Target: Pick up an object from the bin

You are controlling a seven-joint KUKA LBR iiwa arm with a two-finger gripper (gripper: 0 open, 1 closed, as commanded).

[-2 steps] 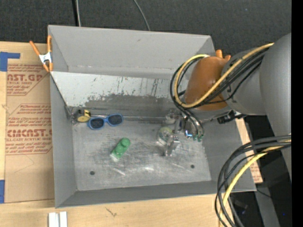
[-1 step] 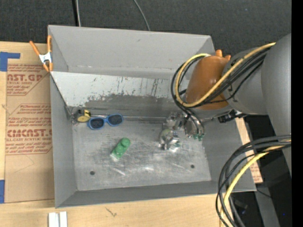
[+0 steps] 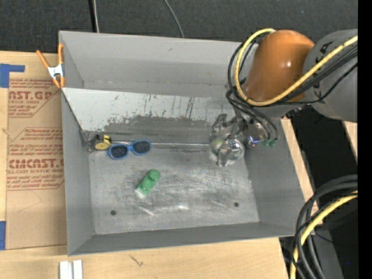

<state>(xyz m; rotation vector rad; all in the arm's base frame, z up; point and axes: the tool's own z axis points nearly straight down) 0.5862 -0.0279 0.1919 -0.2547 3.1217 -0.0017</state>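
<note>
My gripper (image 3: 224,154) hangs low over the right part of the bin floor, near the back wall. A green, lumpy bottle-like thing with a pale end (image 3: 147,182) lies left of the floor's middle, well to the left of the gripper. Blue sunglasses (image 3: 129,149) lie along the back edge of the floor at the left. A small yellow and black thing (image 3: 102,143) sits just left of the sunglasses, in the back left corner.
The arm with its orange cover and yellow cables reaches in over the bin's right rim. The sloping grey walls close in the floor on all sides.
</note>
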